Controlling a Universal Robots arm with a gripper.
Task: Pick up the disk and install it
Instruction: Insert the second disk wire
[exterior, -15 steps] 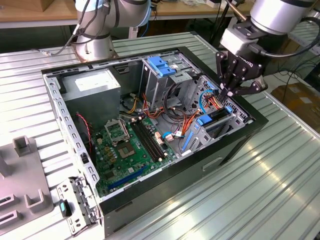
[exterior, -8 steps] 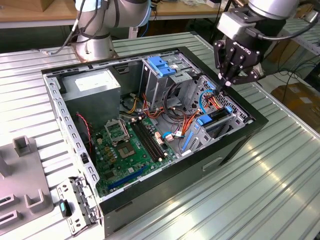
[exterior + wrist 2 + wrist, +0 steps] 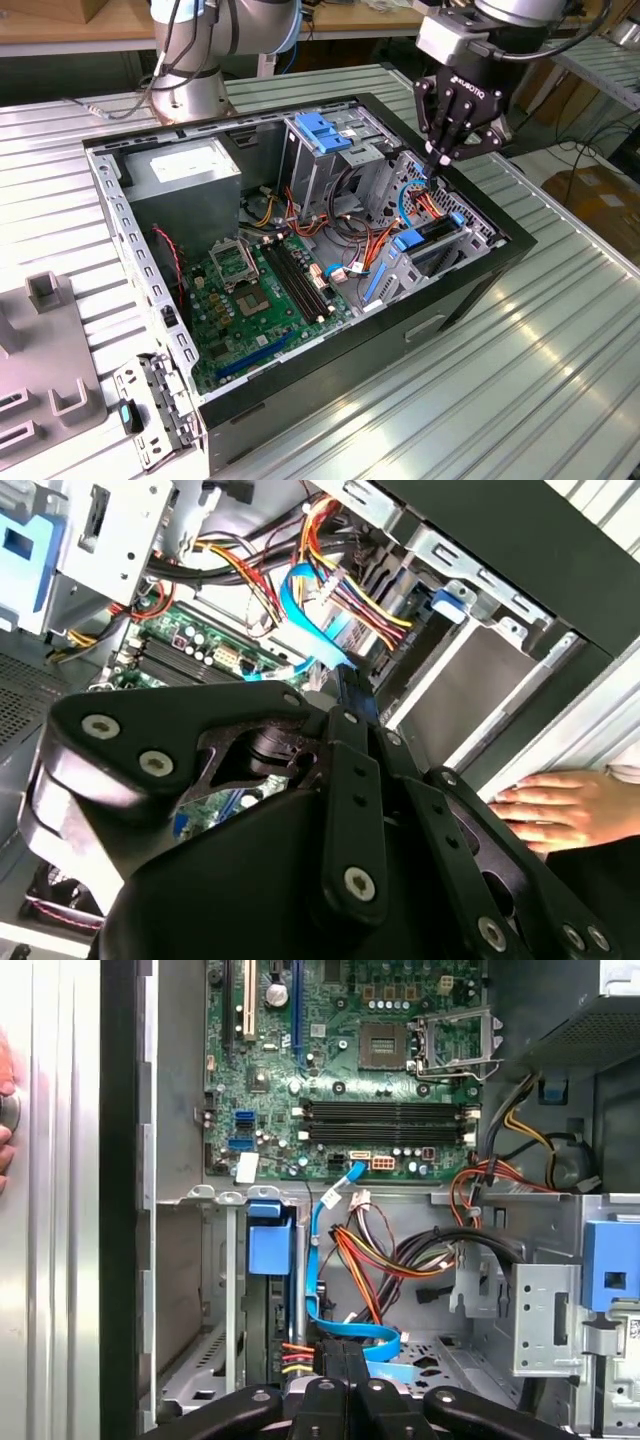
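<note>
The disk (image 3: 438, 238), dark with blue side rails, sits on edge in the drive bay at the right end of the open computer case (image 3: 480, 285) in the exterior view. The first wrist view shows its blue rail end (image 3: 272, 1240) over a dark slot. My black gripper (image 3: 443, 156) hangs just above the case wall, over the cables beside that bay. Its fingers are shut on the end of the blue flat cable. In both wrist views the fingertips (image 3: 350, 695) (image 3: 340, 1360) hold the blue flat cable (image 3: 345, 1332).
Inside the case are the green motherboard (image 3: 255, 290), a grey power-supply box (image 3: 190, 165), a blue-topped drive cage (image 3: 325, 130) and orange and yellow cables (image 3: 375, 1265). A person's hand (image 3: 560, 805) rests on the table beside the case. A grey fixture (image 3: 45, 370) stands at the exterior view's left.
</note>
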